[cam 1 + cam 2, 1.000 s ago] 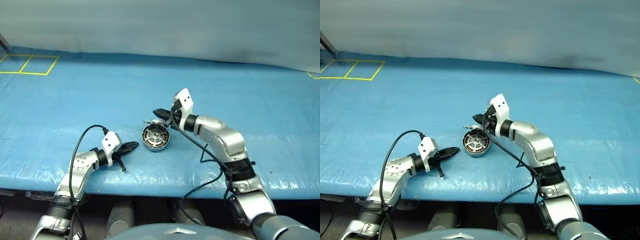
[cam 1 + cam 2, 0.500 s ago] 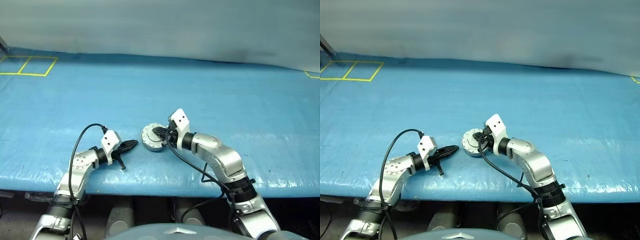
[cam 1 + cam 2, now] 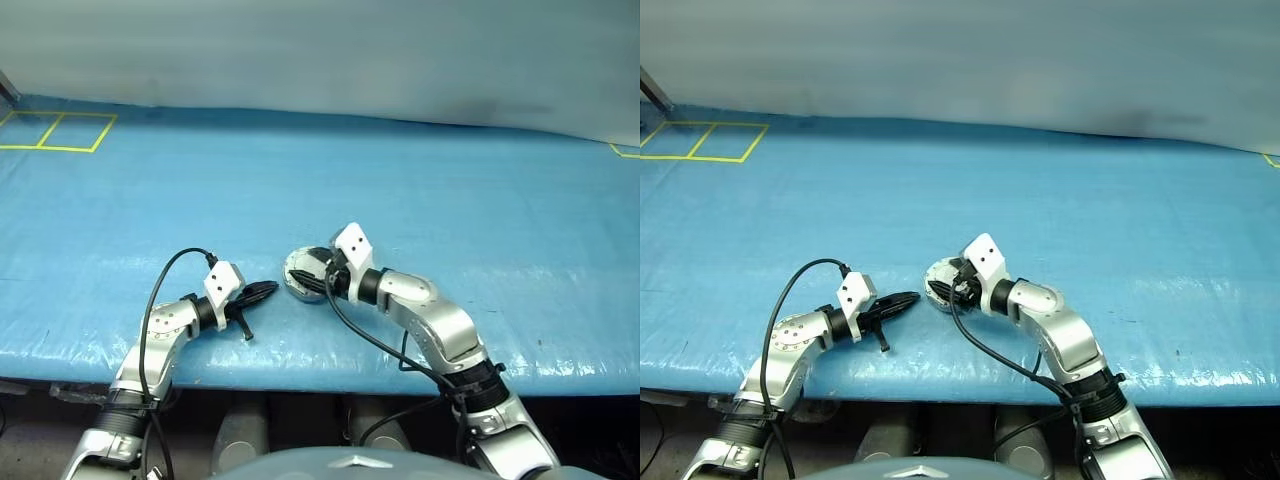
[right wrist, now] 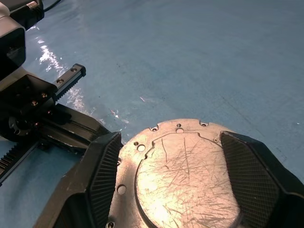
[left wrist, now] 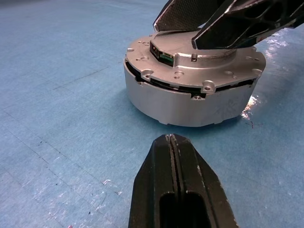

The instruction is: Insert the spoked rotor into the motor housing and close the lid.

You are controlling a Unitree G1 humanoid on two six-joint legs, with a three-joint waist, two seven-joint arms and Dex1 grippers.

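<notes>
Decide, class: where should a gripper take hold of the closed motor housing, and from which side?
Grip the motor housing across its round side wall, coming from above. It sits flat with the lid shut, and the open right gripper already straddles it that way.

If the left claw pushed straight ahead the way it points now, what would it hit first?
Most likely the side wall of the motor housing, which lies dead ahead of the shut left claw, lid closed on top. Blue table shows between them; the gap's depth is unclear.
</notes>
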